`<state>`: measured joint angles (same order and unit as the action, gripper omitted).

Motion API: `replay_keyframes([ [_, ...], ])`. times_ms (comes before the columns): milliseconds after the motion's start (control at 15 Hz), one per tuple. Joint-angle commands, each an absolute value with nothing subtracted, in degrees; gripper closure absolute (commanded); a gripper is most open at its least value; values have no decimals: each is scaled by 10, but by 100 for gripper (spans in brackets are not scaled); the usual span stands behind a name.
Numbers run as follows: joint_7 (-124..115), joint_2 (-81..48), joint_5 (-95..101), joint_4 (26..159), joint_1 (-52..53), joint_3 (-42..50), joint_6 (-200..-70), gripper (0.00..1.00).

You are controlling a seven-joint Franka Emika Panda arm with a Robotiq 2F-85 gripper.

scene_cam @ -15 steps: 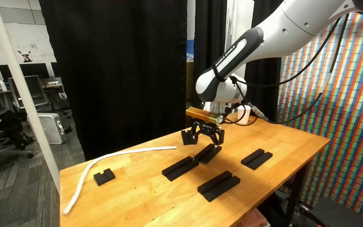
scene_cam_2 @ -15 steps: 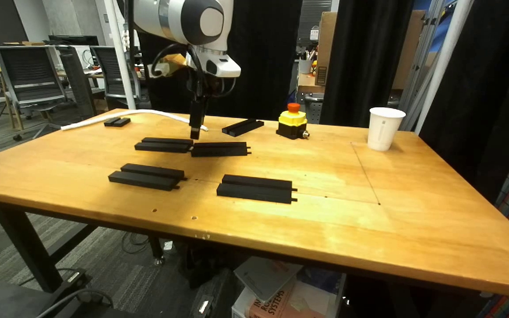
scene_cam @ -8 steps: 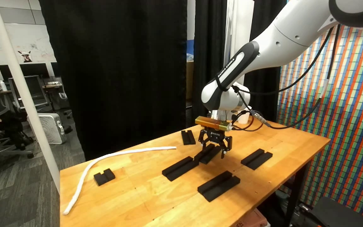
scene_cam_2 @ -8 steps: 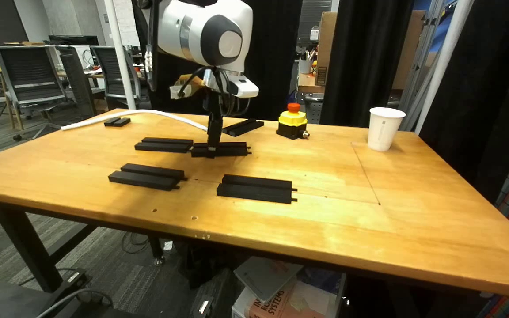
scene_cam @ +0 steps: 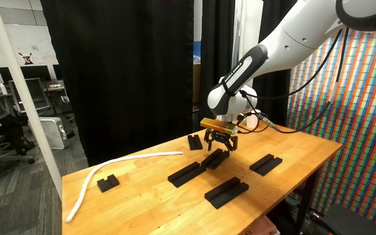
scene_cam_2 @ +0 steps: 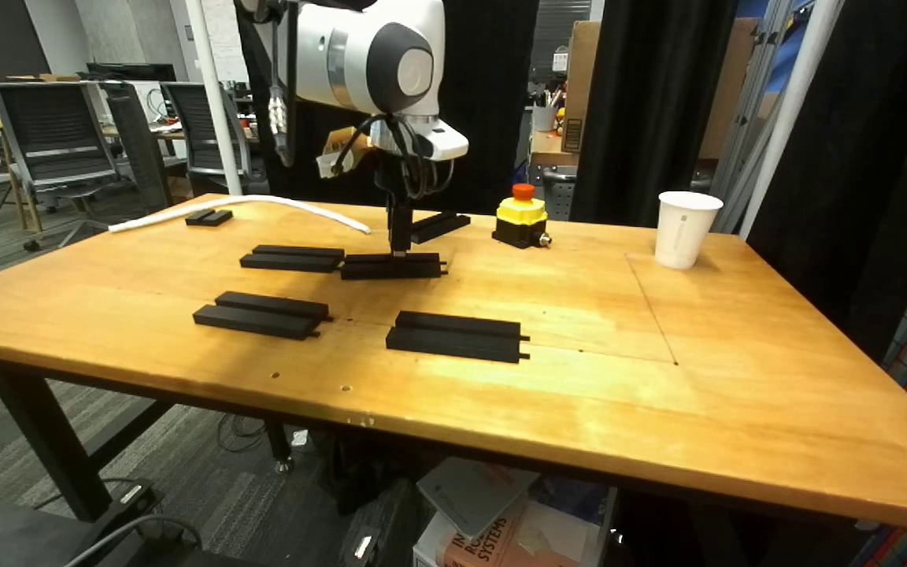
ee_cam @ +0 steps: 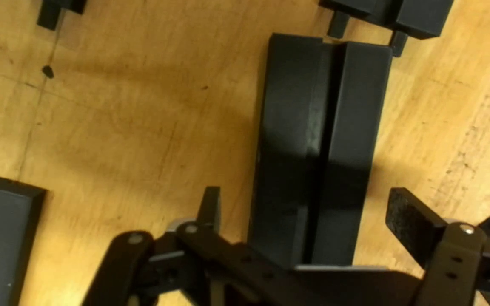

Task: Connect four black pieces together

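Low over the wooden tabletop (scene_cam_2: 737, 409), a gripper (ee_cam: 304, 204) spread wide and holding nothing. Between the jaws, with bare wood to both sides, a grooved black bar (ee_cam: 313, 148), flat on the surface. Off its end, picture-left of the gripper in an exterior view, a second black bar (scene_cam_2: 292, 258); in the wrist view, pegs (ee_cam: 337, 25) pointed at the first bar but not fitted in, one short of it, one alongside a corner. Hard to tell whether touching. On the camera's side of the gripper, separate from each other, a third black bar (scene_cam_2: 260, 315) and a fourth black bar (scene_cam_2: 453, 337). All around, pale glossy wood, marked with thin dark lines (scene_cam_2: 652, 311) and small holes (scene_cam_2: 346, 388).

In an exterior view, behind the gripper, a small black block (scene_cam_2: 444, 227); picture-right, a yellow button box (scene_cam_2: 522, 211), then, farther out, a white paper cup (scene_cam_2: 686, 228). Far picture-left, another small black block (scene_cam_2: 209, 217), near a white cable (scene_cam: 148, 154). Beyond the gripper, black curtains (scene_cam: 126, 81), office chairs (scene_cam_2: 52, 130), grey carpet (scene_cam: 28, 202); picture-right in an exterior view, a wall of coloured rectangles (scene_cam: 354, 98).
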<state>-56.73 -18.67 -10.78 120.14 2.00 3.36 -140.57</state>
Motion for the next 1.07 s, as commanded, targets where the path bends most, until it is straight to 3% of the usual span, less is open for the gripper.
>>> replay_keyframes([
  [0, -635, -183, -49, 1200, 54, 55, -1440, 0],
  [933, -719, -224, 3, 1180, 77, 54, -1447, 0],
  [1000, -721, -226, 5, 1179, 78, 56, -1451, 25],
])
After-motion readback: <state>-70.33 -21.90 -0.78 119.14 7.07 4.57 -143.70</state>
